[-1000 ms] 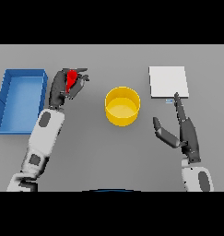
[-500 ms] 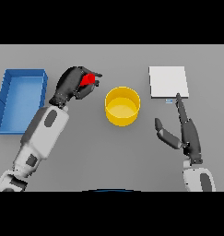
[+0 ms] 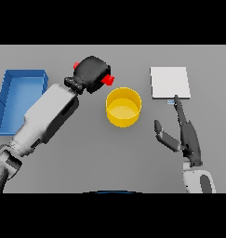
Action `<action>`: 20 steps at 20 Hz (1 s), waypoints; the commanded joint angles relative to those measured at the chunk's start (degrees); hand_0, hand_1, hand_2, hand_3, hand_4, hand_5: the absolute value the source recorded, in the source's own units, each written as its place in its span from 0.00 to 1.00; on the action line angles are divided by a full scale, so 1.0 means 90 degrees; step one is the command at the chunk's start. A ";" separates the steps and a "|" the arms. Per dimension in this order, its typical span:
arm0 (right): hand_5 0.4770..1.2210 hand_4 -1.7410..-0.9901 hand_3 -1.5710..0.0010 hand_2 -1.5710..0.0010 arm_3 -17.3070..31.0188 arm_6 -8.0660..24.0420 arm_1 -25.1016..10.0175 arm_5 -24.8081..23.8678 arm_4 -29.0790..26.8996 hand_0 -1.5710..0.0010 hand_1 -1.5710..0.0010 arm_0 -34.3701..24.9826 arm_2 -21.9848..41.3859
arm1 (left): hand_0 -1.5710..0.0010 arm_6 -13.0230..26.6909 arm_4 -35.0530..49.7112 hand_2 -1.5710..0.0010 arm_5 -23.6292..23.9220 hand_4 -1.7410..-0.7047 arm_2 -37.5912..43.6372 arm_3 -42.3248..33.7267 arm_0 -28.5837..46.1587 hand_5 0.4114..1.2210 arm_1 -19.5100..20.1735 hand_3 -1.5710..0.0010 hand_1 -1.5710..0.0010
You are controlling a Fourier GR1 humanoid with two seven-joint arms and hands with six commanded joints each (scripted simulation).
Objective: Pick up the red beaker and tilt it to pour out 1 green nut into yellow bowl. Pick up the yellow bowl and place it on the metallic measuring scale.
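Left hand (image 3: 92, 73) has its fingers wrapped round the red beaker (image 3: 107, 80), tipped up at upper centre just left of the yellow bowl (image 3: 123, 107). No nut visible in the bowl yet. Scale (image 3: 169, 82) untouched at upper right; right hand (image 3: 186, 137) sits open below it.

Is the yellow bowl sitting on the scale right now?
No, the yellow bowl rests on the table, left of the scale.

A plain grey table (image 3: 86, 167) fills the whole view, its surface smooth, matte and evenly lit, with only soft, faint shadows. A shallow blue tray (image 3: 7, 93) with raised walls rests at the left edge. No walls, floor or windows can be seen.
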 commanded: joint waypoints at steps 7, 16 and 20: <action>0.27 0.90 1.00 1.00 -0.0003 0.0125 0.0021 0.0088 -0.0142 1.00 1.00 -0.0030 -0.0031 | 0.00 -0.0175 -0.1159 0.00 -0.0932 0.07 -0.1162 0.0737 -0.0885 1.00 -0.0192 0.00 0.00; 0.29 0.91 1.00 1.00 -0.0019 0.0069 0.0053 0.0168 -0.0214 1.00 1.00 -0.0019 0.0002 | 0.00 -0.0288 -0.2232 0.00 -0.1114 0.01 -0.2118 0.1298 -0.1600 1.00 -0.0355 0.00 0.00; 0.30 0.92 1.00 1.00 0.0019 -0.0004 0.0047 0.0186 -0.0258 1.00 1.00 -0.0007 -0.0022 | 0.00 -0.0173 -0.2596 0.00 -0.0865 0.00 -0.2430 0.1423 -0.1608 1.00 -0.0526 0.00 0.00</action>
